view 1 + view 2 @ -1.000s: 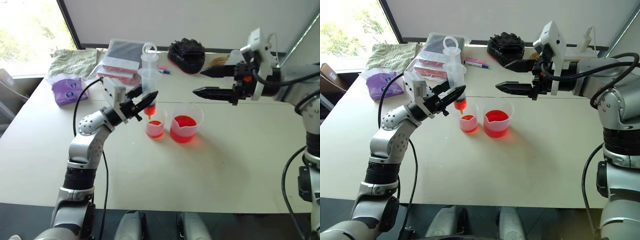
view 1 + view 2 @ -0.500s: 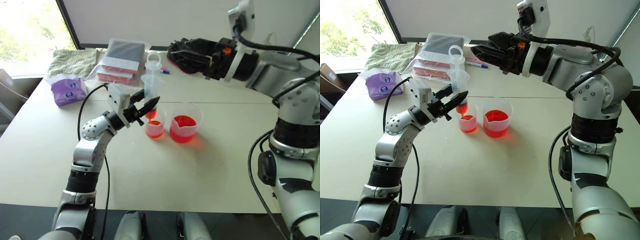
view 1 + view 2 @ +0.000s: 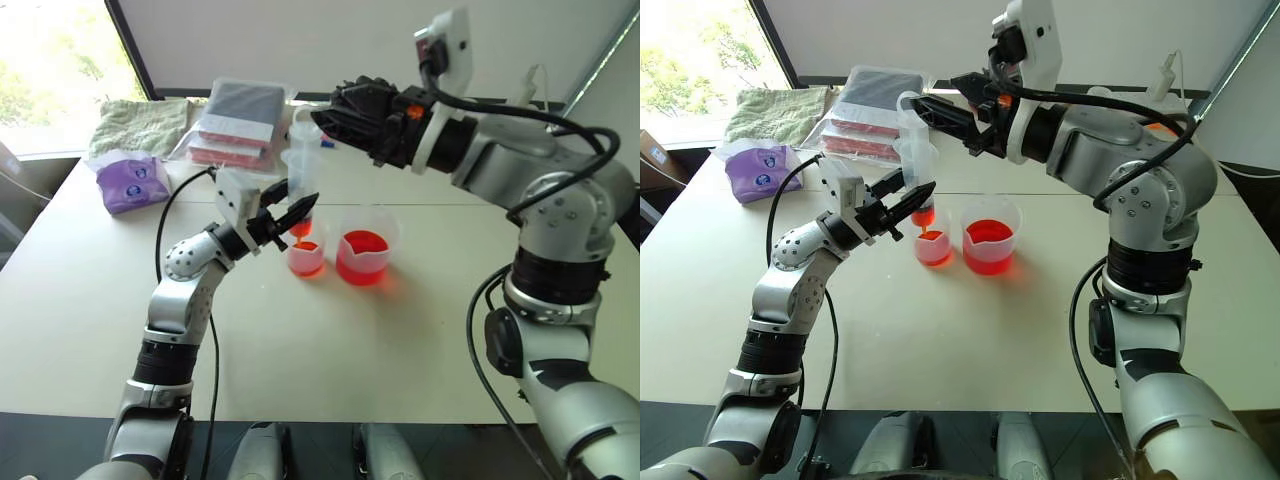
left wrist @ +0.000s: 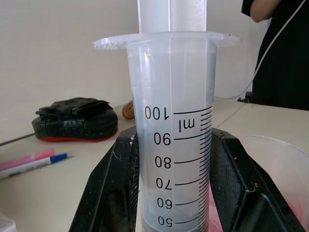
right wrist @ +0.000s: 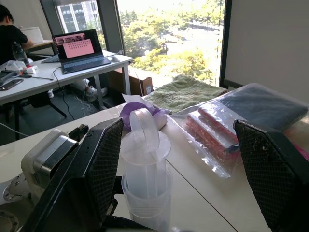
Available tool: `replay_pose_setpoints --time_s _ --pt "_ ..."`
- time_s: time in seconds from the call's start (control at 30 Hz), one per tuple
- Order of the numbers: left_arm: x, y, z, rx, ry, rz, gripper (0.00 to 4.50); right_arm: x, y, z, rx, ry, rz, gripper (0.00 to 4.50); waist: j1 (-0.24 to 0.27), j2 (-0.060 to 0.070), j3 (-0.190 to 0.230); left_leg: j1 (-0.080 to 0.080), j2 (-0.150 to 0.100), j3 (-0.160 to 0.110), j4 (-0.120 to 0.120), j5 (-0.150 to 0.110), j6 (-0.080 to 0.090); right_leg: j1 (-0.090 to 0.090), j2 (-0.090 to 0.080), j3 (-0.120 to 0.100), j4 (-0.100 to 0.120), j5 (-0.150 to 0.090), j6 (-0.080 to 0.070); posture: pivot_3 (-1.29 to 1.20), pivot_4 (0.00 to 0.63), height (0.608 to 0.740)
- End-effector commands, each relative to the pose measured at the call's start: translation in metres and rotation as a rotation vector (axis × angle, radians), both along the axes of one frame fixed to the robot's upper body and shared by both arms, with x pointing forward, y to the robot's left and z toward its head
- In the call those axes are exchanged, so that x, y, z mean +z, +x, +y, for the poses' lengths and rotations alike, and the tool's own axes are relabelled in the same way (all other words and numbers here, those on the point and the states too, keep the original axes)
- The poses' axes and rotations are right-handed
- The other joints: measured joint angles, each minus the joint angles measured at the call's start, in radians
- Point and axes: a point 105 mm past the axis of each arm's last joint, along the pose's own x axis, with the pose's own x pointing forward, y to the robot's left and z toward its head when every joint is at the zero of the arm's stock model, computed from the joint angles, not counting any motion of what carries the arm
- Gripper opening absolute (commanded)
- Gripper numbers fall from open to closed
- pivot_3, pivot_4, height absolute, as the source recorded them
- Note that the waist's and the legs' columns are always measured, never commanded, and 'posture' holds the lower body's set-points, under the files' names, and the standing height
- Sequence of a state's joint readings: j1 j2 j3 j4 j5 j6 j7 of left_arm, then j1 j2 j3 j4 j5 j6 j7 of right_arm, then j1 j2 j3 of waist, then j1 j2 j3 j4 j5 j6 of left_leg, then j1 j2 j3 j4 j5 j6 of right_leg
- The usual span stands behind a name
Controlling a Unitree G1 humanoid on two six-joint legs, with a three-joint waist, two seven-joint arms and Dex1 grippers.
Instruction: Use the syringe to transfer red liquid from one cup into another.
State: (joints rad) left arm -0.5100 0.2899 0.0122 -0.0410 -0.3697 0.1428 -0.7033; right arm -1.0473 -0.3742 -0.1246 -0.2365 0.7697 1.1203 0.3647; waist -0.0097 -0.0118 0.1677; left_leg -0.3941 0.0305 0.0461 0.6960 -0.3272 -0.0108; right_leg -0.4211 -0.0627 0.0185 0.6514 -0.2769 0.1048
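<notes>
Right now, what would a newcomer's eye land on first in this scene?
The two clear cups of red liquid mid-table: the smaller cup and, just beside it, the wider spouted cup. Just above the smaller cup, the left claw holds the syringe upright, orange tip down. The right claw, open, reaches toward its plunger top.

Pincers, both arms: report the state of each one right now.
Left pincer: closed on the syringe, tip over the smaller cup.
Right pincer: open, holding nothing, fingers either side of the syringe's plunger.
</notes>
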Motion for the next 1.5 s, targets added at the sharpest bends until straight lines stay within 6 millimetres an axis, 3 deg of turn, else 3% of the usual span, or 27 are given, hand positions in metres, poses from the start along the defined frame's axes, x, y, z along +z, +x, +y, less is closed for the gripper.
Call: replay_pose_setpoints --time_s 0.03,0.3,0.6,0.97,1.23,1.5 --pt "0.012 -0.004 -0.003 -0.005 -0.009 -0.055 1.51 0.005 -0.005 0.005 -0.002 0.021 -0.026 3.75 -0.003 0.0 0.0 0.0 0.0 0.0 0.0 0.0 0.0 0.0 0.0 0.0 0.0 0.0 0.0 0.0 0.15 0.74" --pt "0.011 -0.004 -0.003 0.001 -0.009 -0.053 1.51 -0.005 0.009 0.008 -0.085 0.002 0.011 3.75 -0.004 0.0 0.0 0.0 0.0 0.0 0.0 0.0 0.0 0.0 0.0 0.0 0.0 0.0 0.0 0.0 0.15 0.74" --pt "0.01 -0.006 -0.004 0.005 -0.004 -0.054 1.51 0.001 0.024 0.012 -0.174 0.006 -0.006 3.75 -0.005 0.0 0.0 0.0 0.0 0.0 -0.001 0.0 0.0 -0.001 0.0 0.0 0.0 0.0 0.0 0.0 0.15 0.74" --pt "0.009 -0.005 -0.004 0.007 -0.003 -0.051 1.51 0.007 0.023 0.027 -0.158 0.017 -0.028 3.75 -0.006 0.0 0.0 0.0 0.0 0.0 -0.001 0.0 0.0 -0.001 0.0 0.0 0.0 0.0 0.0 0.0 0.15 0.74" --pt "0.009 -0.005 -0.004 0.005 0.001 -0.05 1.51 0.004 0.022 0.032 -0.144 0.007 -0.034 0.01 -0.007 0.0 0.0 0.0 0.0 0.0 -0.001 0.0 0.0 -0.001 0.0 0.0 0.0 0.0 0.0 0.0 0.15 0.74" --pt "0.009 -0.004 -0.004 0.007 0.004 -0.049 1.51 -0.002 0.015 0.034 -0.092 -0.046 -0.035 0.01 -0.006 0.0 0.0 0.0 0.0 0.0 -0.001 0.0 0.0 -0.001 0.0 0.0 0.0 0.0 0.0 0.0 0.15 0.74"
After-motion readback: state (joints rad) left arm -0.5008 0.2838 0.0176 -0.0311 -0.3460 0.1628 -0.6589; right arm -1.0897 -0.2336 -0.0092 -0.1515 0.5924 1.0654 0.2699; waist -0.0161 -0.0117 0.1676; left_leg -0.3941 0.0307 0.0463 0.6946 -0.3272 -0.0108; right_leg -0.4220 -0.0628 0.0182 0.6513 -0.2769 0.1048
